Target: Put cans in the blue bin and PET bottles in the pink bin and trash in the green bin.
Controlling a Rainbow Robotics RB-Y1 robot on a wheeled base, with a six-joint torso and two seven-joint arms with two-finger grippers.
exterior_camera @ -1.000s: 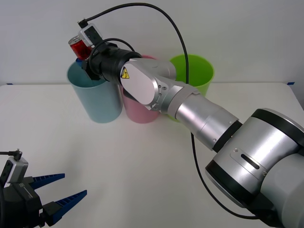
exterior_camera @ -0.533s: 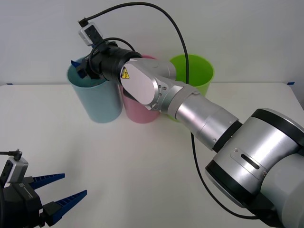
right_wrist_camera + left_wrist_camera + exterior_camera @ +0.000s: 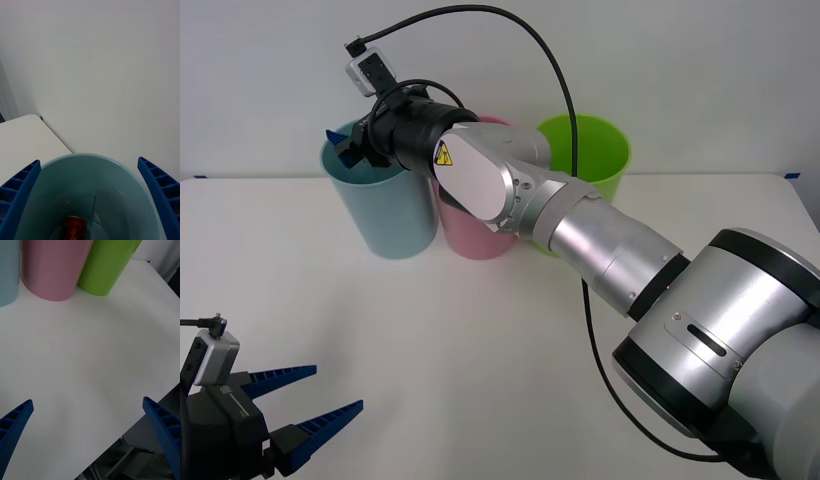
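The small red can (image 3: pixel 74 227) lies at the bottom of the light blue bin (image 3: pixel 385 210) (image 3: pixel 112 180). My right gripper (image 3: pixel 345 143) (image 3: pixel 90 198) hovers over that bin's mouth at the back left of the table, open and holding nothing. The pink bin (image 3: pixel 472 235) (image 3: pixel 52 266) stands just right of the blue one, and the lime green bin (image 3: pixel 592 150) (image 3: pixel 107 264) is right of the pink. My left gripper (image 3: pixel 305 410) (image 3: pixel 88 442) waits low at the table's front left corner, open and empty.
The white table (image 3: pixel 480 330) spreads bare in front of the three bins. My right arm (image 3: pixel 580 230) reaches diagonally across the table's right half, passing in front of the pink and green bins. A white wall stands close behind the bins.
One second ago my right gripper held the red can above the blue bin. It has since opened, and the can has dropped into the bin. The left arm stayed still.
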